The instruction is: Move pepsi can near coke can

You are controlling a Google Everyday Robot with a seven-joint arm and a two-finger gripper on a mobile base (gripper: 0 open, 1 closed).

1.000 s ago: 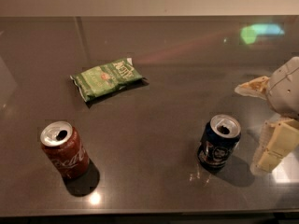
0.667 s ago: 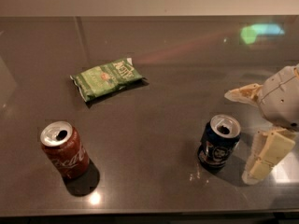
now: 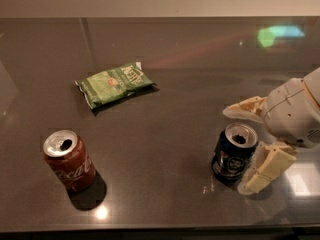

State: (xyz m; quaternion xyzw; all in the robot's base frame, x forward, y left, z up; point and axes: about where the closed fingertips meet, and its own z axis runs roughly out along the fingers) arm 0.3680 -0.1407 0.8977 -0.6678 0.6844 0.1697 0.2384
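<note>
You're at the grasp: your tool (image 3: 234, 150) stands wide, flanking the pepsi can (image 3: 230, 162); close, then carry it beside the coke can (image 3: 70, 161).

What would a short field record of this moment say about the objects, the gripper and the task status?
surface: dark glossy table
coke can: upright, top opened, front left
chip bag: green, lying flat, behind and to the right of the coke can
pepsi can: upright, top opened, front right, well apart from the coke can
gripper: at the right, open, one finger on either side of the pepsi can; contact cannot be told
task status: pepsi can not yet near the coke can
</note>
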